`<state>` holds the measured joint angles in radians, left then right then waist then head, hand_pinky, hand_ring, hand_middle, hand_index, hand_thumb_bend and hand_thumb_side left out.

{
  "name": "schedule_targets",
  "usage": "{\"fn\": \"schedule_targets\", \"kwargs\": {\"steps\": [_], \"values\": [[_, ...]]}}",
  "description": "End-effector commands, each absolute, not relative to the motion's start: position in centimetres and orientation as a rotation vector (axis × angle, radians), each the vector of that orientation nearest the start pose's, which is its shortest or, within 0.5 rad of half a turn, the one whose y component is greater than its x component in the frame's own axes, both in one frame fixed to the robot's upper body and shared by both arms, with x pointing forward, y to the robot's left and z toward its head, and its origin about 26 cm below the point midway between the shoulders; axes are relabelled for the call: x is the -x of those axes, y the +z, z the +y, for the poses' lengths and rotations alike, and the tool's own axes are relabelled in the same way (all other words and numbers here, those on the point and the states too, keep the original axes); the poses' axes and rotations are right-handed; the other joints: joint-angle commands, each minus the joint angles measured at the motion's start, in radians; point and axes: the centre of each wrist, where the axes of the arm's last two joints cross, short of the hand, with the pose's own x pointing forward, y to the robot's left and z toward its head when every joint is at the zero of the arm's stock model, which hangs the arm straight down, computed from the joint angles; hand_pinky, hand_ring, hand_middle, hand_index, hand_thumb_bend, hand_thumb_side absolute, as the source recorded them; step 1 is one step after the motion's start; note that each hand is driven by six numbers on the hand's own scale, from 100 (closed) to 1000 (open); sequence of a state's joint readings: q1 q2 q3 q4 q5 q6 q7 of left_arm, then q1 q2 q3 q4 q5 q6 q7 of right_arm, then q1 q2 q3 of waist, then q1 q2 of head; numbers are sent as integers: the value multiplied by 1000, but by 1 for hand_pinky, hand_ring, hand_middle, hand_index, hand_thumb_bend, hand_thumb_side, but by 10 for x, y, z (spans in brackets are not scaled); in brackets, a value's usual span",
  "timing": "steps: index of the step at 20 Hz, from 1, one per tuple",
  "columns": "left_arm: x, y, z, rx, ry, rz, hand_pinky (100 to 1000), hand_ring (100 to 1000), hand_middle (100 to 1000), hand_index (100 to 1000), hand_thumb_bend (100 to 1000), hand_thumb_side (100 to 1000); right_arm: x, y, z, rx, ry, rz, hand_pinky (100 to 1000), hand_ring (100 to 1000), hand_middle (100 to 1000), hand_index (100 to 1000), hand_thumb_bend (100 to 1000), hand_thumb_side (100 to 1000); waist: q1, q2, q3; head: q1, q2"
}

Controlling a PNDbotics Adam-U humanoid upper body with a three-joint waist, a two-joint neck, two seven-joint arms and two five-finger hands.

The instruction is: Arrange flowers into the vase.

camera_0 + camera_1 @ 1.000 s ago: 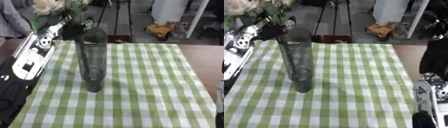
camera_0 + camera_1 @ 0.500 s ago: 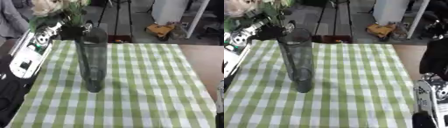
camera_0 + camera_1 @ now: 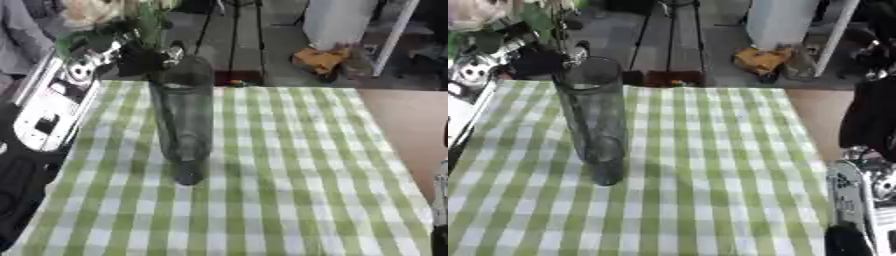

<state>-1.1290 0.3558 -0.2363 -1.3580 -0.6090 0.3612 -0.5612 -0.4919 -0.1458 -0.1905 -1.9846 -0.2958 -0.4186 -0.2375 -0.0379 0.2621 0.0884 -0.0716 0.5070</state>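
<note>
A tall, clear, dark-tinted glass cylinder vase point(image 3: 182, 120) stands upright left of centre in the frame, on a green-and-white checked cloth point(image 3: 280, 170) that covers the counter point(image 3: 407, 120). In the upper left of the frame, the robot's black left hand point(image 3: 140, 59) has its fingers curled round the stems of a pale cream flower bunch with green leaves point(image 3: 96, 15), holding it just beside and above the vase's rim; the blooms sit above the hand. The right hand point(image 3: 859, 200) shows at the lower right edge of the right eye view; whether its fingers are spread or curled cannot be told.
</note>
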Motion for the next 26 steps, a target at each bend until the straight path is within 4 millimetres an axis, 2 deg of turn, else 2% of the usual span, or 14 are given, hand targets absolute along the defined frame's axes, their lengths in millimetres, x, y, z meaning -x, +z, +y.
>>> {"fn": "schedule_targets", "kwargs": {"steps": [1,5,6,9,10,14,26], "values": [[-414,365,157,-698,-1263,-1705,804,1000,1000,1000,100,761,-312,253,-263,219,507,3349,608,721,635,725,100,815,5,-24,0,0,-12],[-415,366,161,-686,-1298,-1665,813,1000,1000,1000,174,817,-312,253,-263,213,504,3352,608,721,635,724,100,811,9,-24,0,0,-9],[-415,367,162,-678,-1309,-1657,818,1000,992,1000,224,861,-312,253,-263,212,504,3353,608,721,635,724,100,808,10,-23,1,0,-9],[-416,369,163,-667,-1343,-1628,828,1000,976,1000,317,917,-312,253,-263,211,501,3355,608,721,635,724,100,808,14,-23,0,1,-8],[-416,370,163,-668,-1348,-1620,834,1000,972,1000,380,950,-312,253,-263,211,500,3355,607,721,635,724,100,807,15,-22,0,2,-8],[-417,371,164,-666,-1359,-1611,839,1000,980,1000,478,1000,-312,253,-263,212,501,3356,606,720,633,722,100,801,18,-21,-2,5,-11],[-418,373,167,-756,-1411,-1555,877,1000,1000,1000,509,970,-312,253,-263,202,510,3361,605,718,630,720,100,786,31,-18,0,7,-14]]}}
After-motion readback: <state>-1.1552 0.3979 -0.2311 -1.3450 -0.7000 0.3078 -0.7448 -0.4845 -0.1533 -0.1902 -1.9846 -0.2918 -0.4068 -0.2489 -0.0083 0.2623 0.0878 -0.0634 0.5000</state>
